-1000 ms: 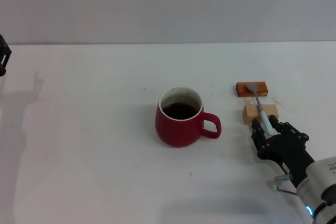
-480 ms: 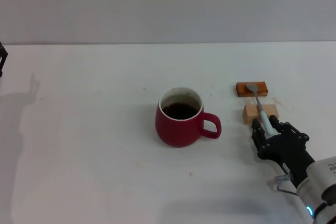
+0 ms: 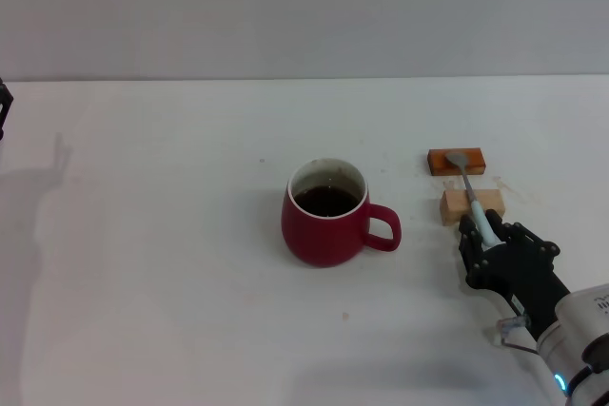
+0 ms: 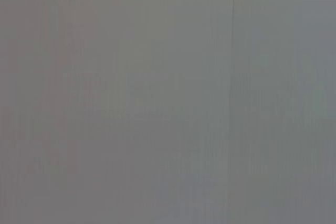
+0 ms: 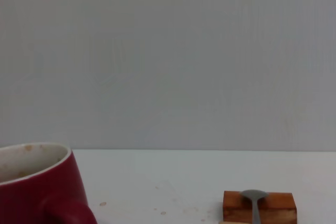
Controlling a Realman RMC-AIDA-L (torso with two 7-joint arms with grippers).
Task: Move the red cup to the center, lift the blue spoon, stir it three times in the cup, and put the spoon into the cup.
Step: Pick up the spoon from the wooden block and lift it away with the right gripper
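Your red cup (image 3: 325, 213) stood near the middle of the white table (image 3: 171, 263), with dark drink inside and its handle pointing to the robot's right. The blue spoon (image 3: 473, 195) lay to the right of the cup, its grey bowl on the small orange-brown block (image 3: 457, 161) and its neck across the pale wooden block (image 3: 471, 205). Your right gripper (image 3: 481, 235) sat at the spoon's light-blue handle end, fingers around it, but you could not tell if they were squeezing. Your left gripper (image 3: 5, 106) stayed far off at the table's left edge.
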